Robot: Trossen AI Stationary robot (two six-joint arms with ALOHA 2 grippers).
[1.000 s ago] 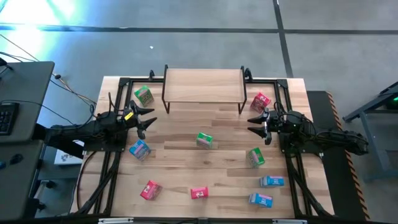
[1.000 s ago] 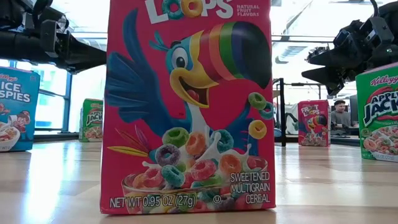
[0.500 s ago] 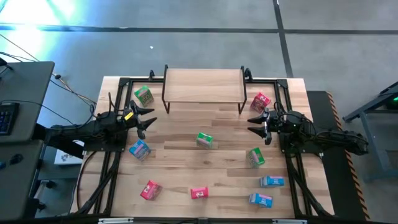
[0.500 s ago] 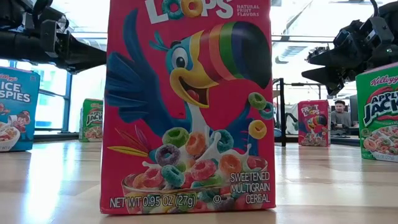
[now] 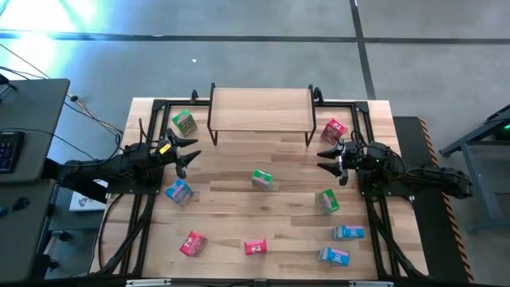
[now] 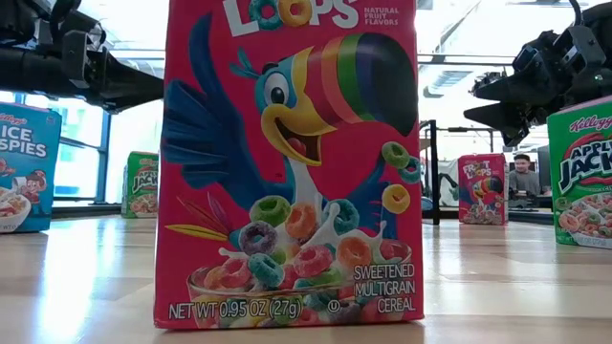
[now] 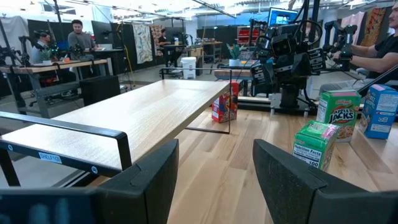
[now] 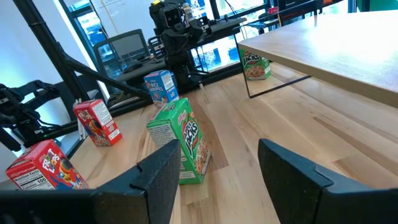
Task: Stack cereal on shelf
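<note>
Wooden table point(image 5: 239, 207) holds nine scattered cereal boxes point(image 5: 261, 179); both tools gape, holding nothing.

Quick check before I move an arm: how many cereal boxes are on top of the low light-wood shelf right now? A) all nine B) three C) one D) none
D: in the high view the low light-wood shelf on black metal legs has a bare top, and all nine small cardboard cereal boxes, such as the green one, stand on the wooden plank tabletop.
</note>
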